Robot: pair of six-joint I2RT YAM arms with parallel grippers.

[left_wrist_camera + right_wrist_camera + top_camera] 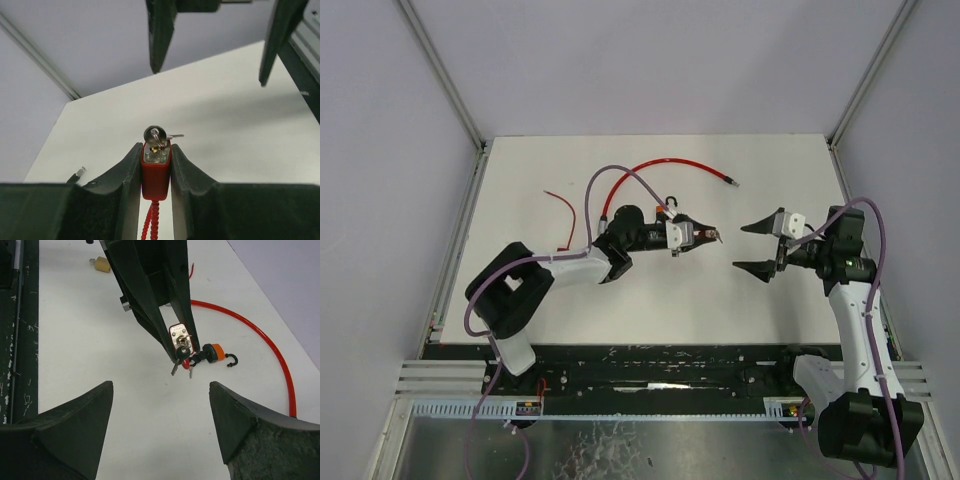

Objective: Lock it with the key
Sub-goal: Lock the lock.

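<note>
A red padlock (155,172) with a silver face is clamped between the fingers of my left gripper (156,150), which holds it above the table. A key (155,135) sits in its keyhole, and spare keys hang from the ring (182,352). The padlock's red cable (150,225) hangs down behind the jaws. In the top view my left gripper (695,237) points right, and my right gripper (739,246) faces it with a small gap between them. The right gripper (161,385) is open and empty, clear of the padlock (179,335).
An orange padlock (215,352) with an open shackle lies on the table just behind the held one. A long red cable (660,163) curves across the back, a thin red wire (565,210) lies at left, and a small brass padlock (101,263) is near the front rail.
</note>
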